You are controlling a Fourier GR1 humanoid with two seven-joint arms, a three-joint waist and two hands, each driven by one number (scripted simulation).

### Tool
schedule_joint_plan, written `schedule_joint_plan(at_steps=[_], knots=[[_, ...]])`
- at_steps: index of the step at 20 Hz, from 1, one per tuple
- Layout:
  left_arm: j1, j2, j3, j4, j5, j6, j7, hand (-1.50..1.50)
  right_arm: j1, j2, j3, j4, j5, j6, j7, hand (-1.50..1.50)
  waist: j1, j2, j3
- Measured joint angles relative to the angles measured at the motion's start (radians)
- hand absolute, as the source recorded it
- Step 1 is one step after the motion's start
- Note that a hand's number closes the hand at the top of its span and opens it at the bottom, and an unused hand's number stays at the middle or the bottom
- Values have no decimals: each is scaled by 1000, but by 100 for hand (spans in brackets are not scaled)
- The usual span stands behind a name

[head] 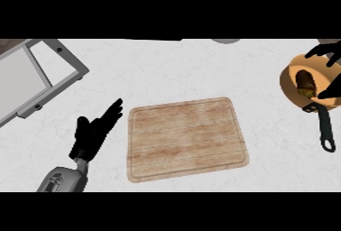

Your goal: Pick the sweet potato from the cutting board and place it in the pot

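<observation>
Already the sweet potato lies inside the pot, standing on end or leaning against the inner wall, so the risks that remain are those of letting go and pulling away.

Taking things from largest to smallest, the cutting board sits in the middle of the counter with nothing on it and is well apart from the pot; it poses no hazard. The pot sits at the view's right edge, its long black handle pointing toward the robot. As I judge it, a hand lifting out carelessly could catch the rim and tip or slide the pot, and a brush against the handle would swing it round. The sweet potato could also be dragged back up if a finger clings to it.

The right hand hangs over the far side of the pot, half cut off by the view's edge, with dark fingers reaching down around the sweet potato. Whether they hold it or have parted from it, I cannot tell.

The left hand rests just beside the board's left edge, fingers straight and spread, holding nothing.
</observation>
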Motion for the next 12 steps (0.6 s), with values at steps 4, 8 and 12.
schedule_joint_plan(at_steps=[4, 8, 12], knots=[[16, -5, -3, -10, -4, 5, 0, 0, -21, 34, -141, 9, -136, -32, -50, -150, -7, -3, 1], [25, -7, -4, -10, -7, 7, -5, 0, -60, 30, -299, 32, -286, -47, -63, -150, -11, -3, 2], [29, -7, 4, 1, -6, 3, -17, 0, -89, -18, -430, 62, -402, -74, -41, -150, -15, -2, 1]])
